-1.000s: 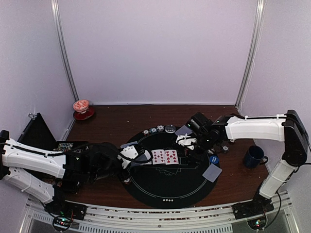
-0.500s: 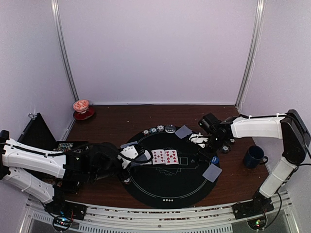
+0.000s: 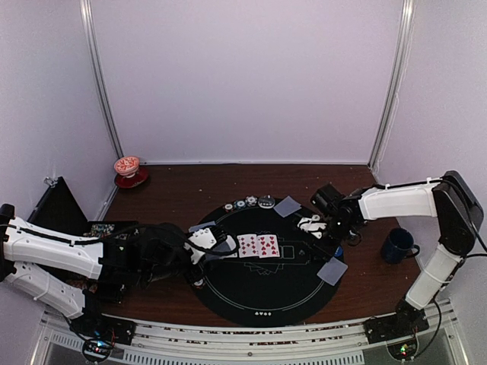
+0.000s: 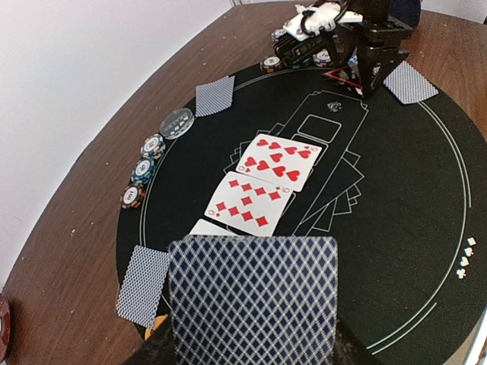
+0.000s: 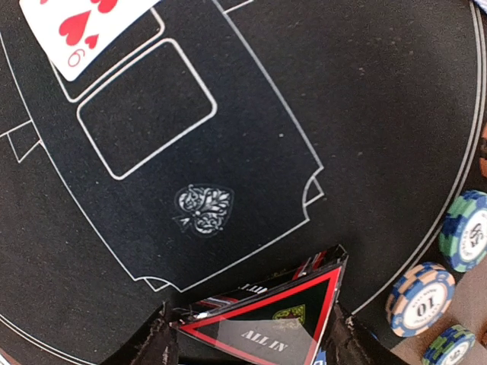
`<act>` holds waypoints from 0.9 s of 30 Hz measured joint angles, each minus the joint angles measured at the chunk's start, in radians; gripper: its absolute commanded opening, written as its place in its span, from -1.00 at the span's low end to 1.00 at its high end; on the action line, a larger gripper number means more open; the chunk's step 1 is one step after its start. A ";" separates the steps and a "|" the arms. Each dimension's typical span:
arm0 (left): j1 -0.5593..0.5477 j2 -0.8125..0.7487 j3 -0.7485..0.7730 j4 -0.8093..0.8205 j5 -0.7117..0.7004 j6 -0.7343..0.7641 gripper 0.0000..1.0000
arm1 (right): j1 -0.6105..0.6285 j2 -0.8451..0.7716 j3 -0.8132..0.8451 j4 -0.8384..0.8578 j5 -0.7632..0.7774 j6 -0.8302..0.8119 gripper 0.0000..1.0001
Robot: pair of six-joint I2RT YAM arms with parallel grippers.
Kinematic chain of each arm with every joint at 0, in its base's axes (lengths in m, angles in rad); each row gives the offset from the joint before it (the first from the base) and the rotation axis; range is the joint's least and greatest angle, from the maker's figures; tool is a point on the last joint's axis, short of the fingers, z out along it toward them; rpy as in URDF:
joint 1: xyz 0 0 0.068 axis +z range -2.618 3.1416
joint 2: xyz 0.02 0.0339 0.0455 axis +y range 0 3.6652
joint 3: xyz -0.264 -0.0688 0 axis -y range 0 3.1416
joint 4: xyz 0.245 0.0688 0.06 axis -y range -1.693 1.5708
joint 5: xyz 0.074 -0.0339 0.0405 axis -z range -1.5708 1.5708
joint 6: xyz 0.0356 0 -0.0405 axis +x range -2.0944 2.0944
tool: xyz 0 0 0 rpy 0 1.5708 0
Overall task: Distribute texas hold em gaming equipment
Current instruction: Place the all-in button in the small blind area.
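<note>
I am watching my right gripper [image 5: 251,342] pinching the red triangle marker [image 5: 266,319] low over the right side of the black mat [image 5: 251,114]. Striped chips [image 5: 418,298] are sitting just beside it at the mat's edge. The blue mug [image 3: 397,245] is standing farther right, well apart. My left gripper [image 3: 204,242] is pinching a blue-backed deck of cards over the mat's left side. Two red face-up cards [image 4: 278,161] are lying just past it, side by side.

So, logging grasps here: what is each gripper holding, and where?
Left gripper: a face-down deck of cards by its two sides. Right gripper: the red triangle marker, fingers on its sides.
</note>
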 measured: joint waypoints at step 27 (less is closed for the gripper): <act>0.000 0.001 0.000 0.000 -0.004 0.000 0.08 | -0.004 0.022 -0.006 0.016 -0.058 -0.006 -0.22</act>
